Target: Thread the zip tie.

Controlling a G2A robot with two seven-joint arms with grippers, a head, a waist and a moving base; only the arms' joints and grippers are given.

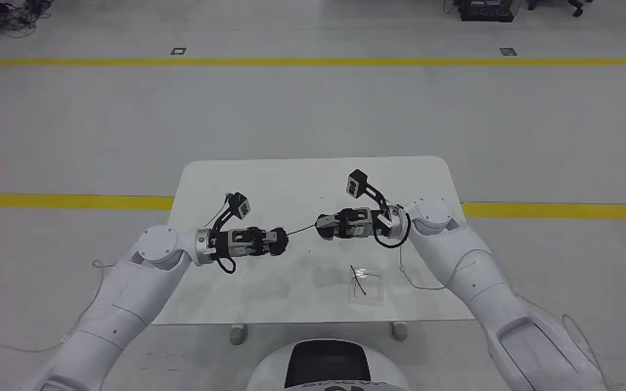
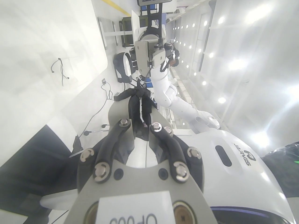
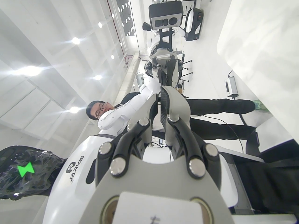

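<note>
A thin black zip tie [image 1: 301, 232] spans the short gap between my two grippers above the middle of the white table [image 1: 293, 181]. My left gripper [image 1: 285, 237] is shut on one end; in the left wrist view its dark fingertips [image 2: 139, 94] pinch together where the tie's strands [image 2: 134, 82] cross. My right gripper [image 1: 319, 227] faces it head-on and is shut on the other end, its ribbed pads [image 3: 163, 99] pressed together. Each wrist view shows the opposite gripper close ahead: the right gripper [image 2: 149, 66] and the left gripper [image 3: 166, 71].
A clear tray [image 1: 364, 285] with a few loose black zip ties [image 2: 59, 71] lies on the table near its front edge, below the right gripper. Both arms hover above the tabletop.
</note>
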